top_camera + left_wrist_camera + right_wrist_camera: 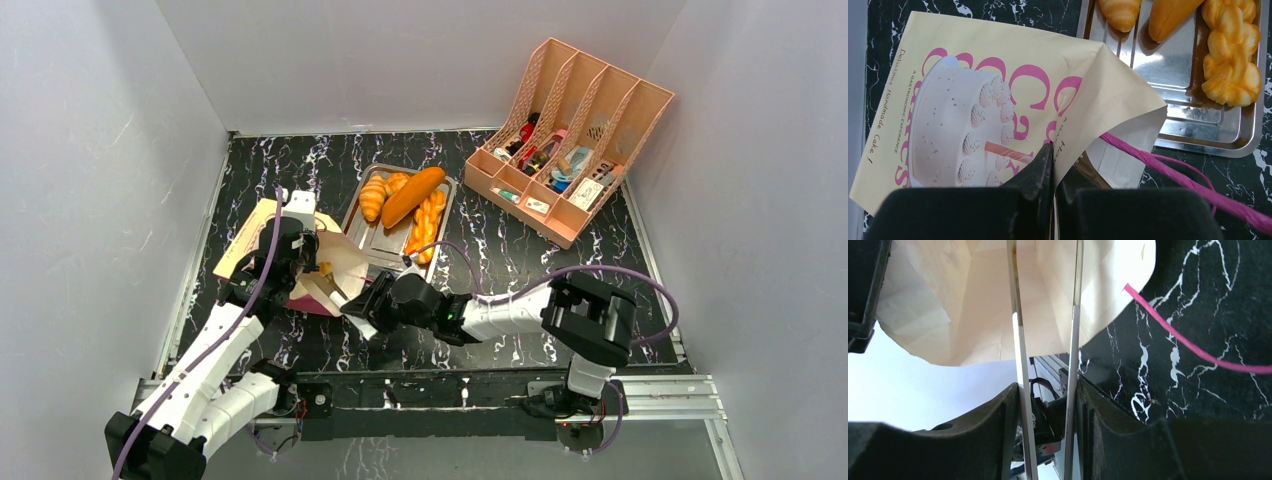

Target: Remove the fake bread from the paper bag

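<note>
The paper bag (258,232) lies flat on the table, its mouth facing right. My left gripper (1053,150) is shut on the bag's upper edge (1083,100), lifting the mouth. My right gripper (1047,387) is shut on metal tongs (1018,330), whose two arms reach into the open bag (973,295). A piece of bread shows inside the bag. A croissant (372,197), a baguette (412,196), a braided loaf (428,225) and a small roll (397,182) lie in a steel tray (372,245). The pink cord handle (1158,162) trails onto the table.
The peach file rack (570,130) with small items stands at the back right. The tray (1198,130) sits just beyond the bag's mouth. White walls close in the table on the left, back and right.
</note>
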Robot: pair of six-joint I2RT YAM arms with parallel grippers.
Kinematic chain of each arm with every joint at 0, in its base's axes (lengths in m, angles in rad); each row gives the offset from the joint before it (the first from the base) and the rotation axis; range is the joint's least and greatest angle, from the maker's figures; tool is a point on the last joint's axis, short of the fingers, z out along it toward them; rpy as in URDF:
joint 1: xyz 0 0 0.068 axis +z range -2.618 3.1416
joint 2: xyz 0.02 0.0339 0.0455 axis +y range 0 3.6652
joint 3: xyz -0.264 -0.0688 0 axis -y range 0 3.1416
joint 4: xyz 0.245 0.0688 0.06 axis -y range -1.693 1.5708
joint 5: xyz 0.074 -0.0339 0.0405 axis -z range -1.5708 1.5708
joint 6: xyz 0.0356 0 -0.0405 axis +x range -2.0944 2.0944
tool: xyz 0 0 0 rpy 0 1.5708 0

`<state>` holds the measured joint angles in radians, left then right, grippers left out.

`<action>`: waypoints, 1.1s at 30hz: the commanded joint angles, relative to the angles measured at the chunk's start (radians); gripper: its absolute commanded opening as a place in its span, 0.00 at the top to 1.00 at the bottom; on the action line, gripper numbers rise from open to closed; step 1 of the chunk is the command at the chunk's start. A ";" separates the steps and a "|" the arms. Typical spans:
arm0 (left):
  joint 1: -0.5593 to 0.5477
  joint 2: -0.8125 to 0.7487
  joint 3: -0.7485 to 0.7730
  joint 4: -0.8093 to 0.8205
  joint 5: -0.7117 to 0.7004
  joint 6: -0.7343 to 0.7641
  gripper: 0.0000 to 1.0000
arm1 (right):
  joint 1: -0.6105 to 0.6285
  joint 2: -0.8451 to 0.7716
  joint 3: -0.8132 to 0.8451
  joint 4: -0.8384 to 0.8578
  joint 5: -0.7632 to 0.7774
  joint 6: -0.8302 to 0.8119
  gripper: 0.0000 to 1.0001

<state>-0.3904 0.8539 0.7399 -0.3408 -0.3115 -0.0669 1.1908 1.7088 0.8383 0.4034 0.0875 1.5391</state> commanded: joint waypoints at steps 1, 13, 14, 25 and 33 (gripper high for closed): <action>-0.007 -0.026 0.044 0.004 0.036 -0.004 1.00 | -0.029 0.040 0.057 0.122 -0.028 -0.019 0.60; -0.011 -0.023 0.047 -0.012 0.011 -0.006 1.00 | -0.069 0.169 0.097 0.229 -0.130 -0.064 0.84; -0.011 -0.021 0.046 -0.014 -0.004 -0.009 1.00 | -0.069 0.169 0.093 0.237 -0.137 -0.068 0.94; -0.011 0.057 0.069 -0.047 -0.165 -0.068 1.00 | -0.063 -0.063 -0.086 0.214 -0.121 -0.145 1.00; -0.012 0.093 0.065 -0.040 -0.211 -0.086 1.00 | -0.050 -0.324 -0.283 0.160 -0.063 -0.173 1.00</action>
<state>-0.4019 0.9375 0.7765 -0.3714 -0.4652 -0.1287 1.1328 1.5063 0.6125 0.5377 -0.0219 1.3952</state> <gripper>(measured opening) 0.008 0.353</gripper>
